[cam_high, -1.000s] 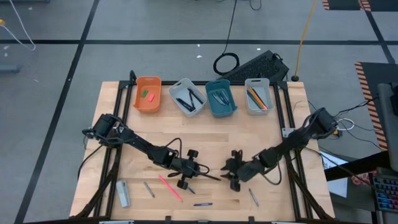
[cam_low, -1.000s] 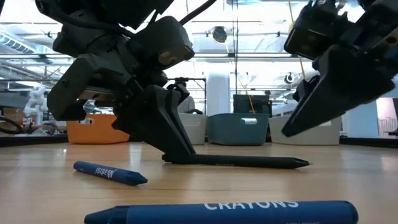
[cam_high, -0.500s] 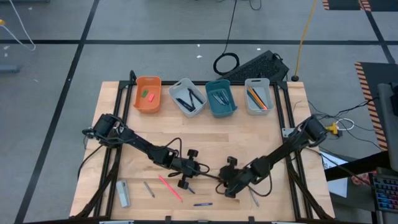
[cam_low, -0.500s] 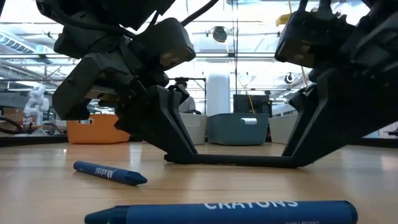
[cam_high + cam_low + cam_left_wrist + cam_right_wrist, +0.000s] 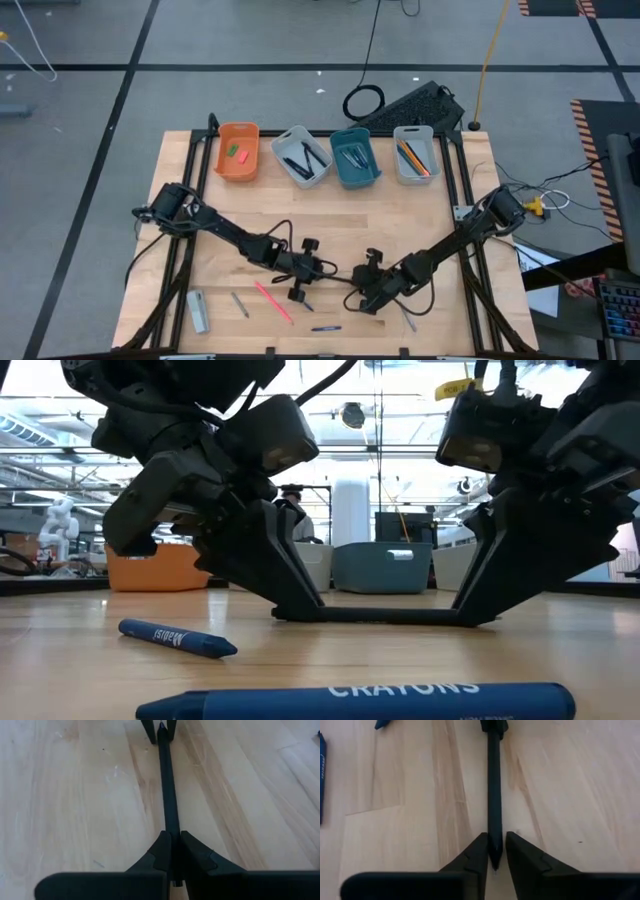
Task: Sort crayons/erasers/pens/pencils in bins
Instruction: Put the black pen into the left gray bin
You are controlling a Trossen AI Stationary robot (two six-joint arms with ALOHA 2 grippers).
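Note:
A black pen (image 5: 385,617) lies level along the table's middle, between my two grippers. My left gripper (image 5: 318,272) is shut on its blunt end. My right gripper (image 5: 366,287) stands at the pen's pointed end (image 5: 493,857), open by a narrow gap, one finger on each side of the tip. At the far edge stand the bins: orange (image 5: 238,165) with a green and a pink-red eraser, grey-white (image 5: 303,172) with dark pens, teal (image 5: 355,172), and grey-white (image 5: 414,170) with pencils. My left gripper pinches the pen's blunt end (image 5: 171,827) between its two fingers. The fingers slant down from the table's left and lie along the pen, which runs straight on from their tips. The pen stays level at the table top.
Loose on the near part of the table are a pink-red stick (image 5: 272,300), a grey stick (image 5: 240,304), a blue crayon (image 5: 325,327), a second grey stick (image 5: 408,317) and a pale block (image 5: 198,312). The low view shows a big blue crayon (image 5: 355,700) and a smaller one (image 5: 178,638).
My right gripper has come down and toward the table's left, tipping until its fingers stand around the pen's pointed end. My left gripper has kept its hold and shifted the pen slightly toward the right.

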